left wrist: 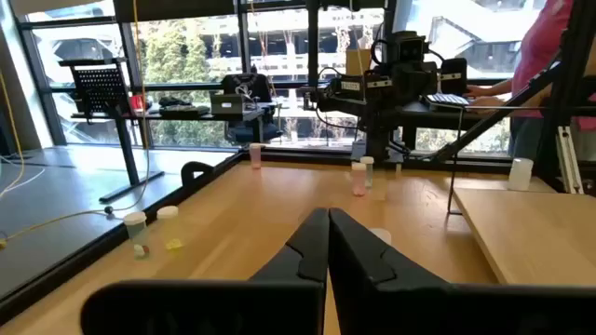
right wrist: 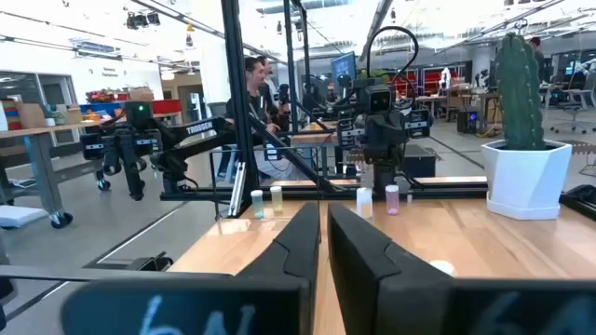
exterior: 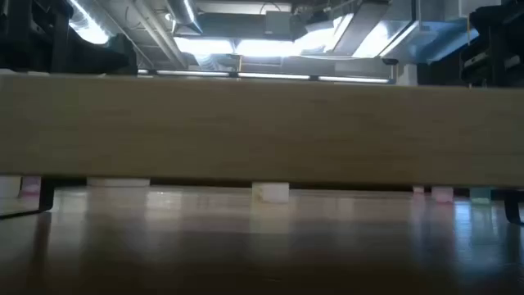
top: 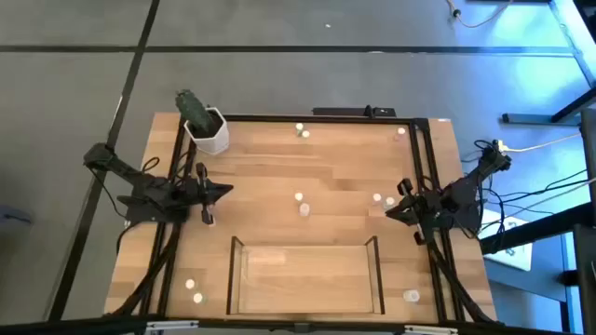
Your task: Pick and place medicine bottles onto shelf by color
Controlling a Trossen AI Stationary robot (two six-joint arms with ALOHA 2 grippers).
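Progress: none that I can see. The shelf [top: 304, 277] sits at the counter's [top: 261, 177] front edge, light-wood floor bare, no bottle inside it. All sorting is left to do, as I judge it.

Medicine bottles, counted from the high view, placed relative to the shelf:
- two [top: 302, 130] far behind it, at the counter's back edge;
- one [top: 401, 132] in the back right corner;
- two [top: 302, 204] just behind the shelf, mid-counter;
- two [top: 383, 198] behind its right end;
- two [top: 194, 290] left of it;
- one [top: 411, 296] right of it;
- one by the left hand, partly hidden under it.
Total: eleven, colours too small to sort by eye.

Other: one cactus pot [top: 206, 128], back left.

Left hand [top: 226, 192]: fingers pressed together, holding nothing, left of and behind the shelf.
Right hand [top: 390, 212]: nearly closed, a thin gap, empty, behind the shelf's right end.
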